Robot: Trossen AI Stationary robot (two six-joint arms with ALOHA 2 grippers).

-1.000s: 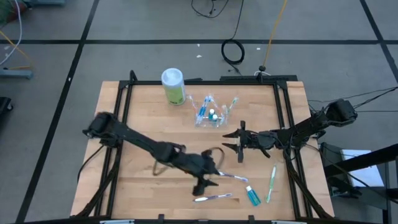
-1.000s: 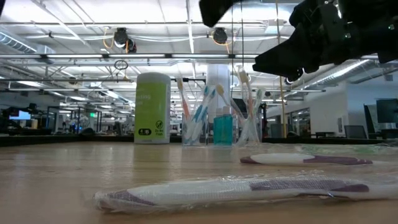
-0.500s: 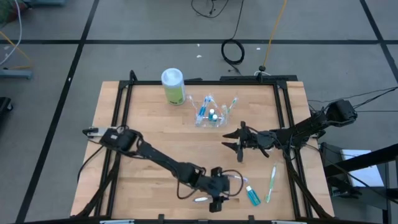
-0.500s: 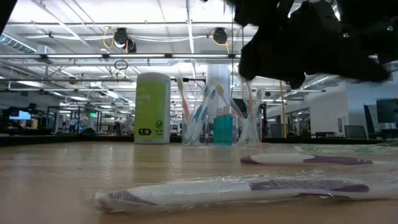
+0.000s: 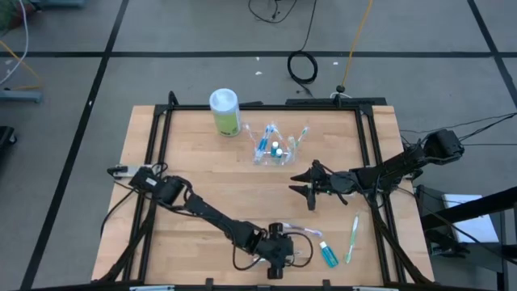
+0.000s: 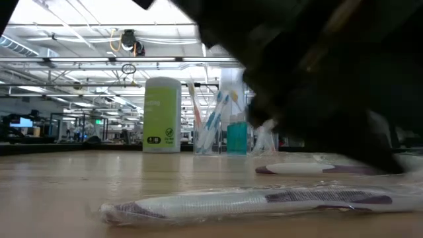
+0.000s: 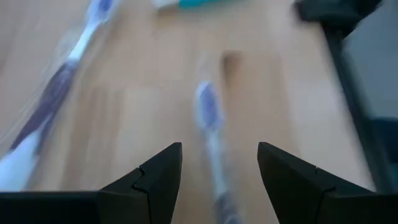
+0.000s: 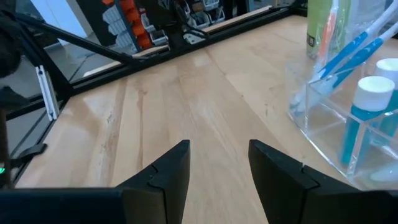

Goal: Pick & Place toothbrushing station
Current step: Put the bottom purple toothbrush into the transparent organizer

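Left claw (image 7: 217, 171), fingers spread, hovers low at the surface's (image 5: 194, 178) near edge, a purple brush (image 7: 214, 149) lying lengthwise between them; right claw (image 5: 307, 187), also spread, waits beside the cup (image 5: 271, 145).

The left arm reaches from the worktop's (image 5: 186, 162) left edge far across toward its near edge, bent low, its pincer (image 5: 275, 260) just above the surface with fingers (image 7: 155, 180) parted. The right arm stretches in from the worktop's right edge, its pincer (image 5: 303, 184) over the middle, fingers (image 8: 168, 171) spread apart.
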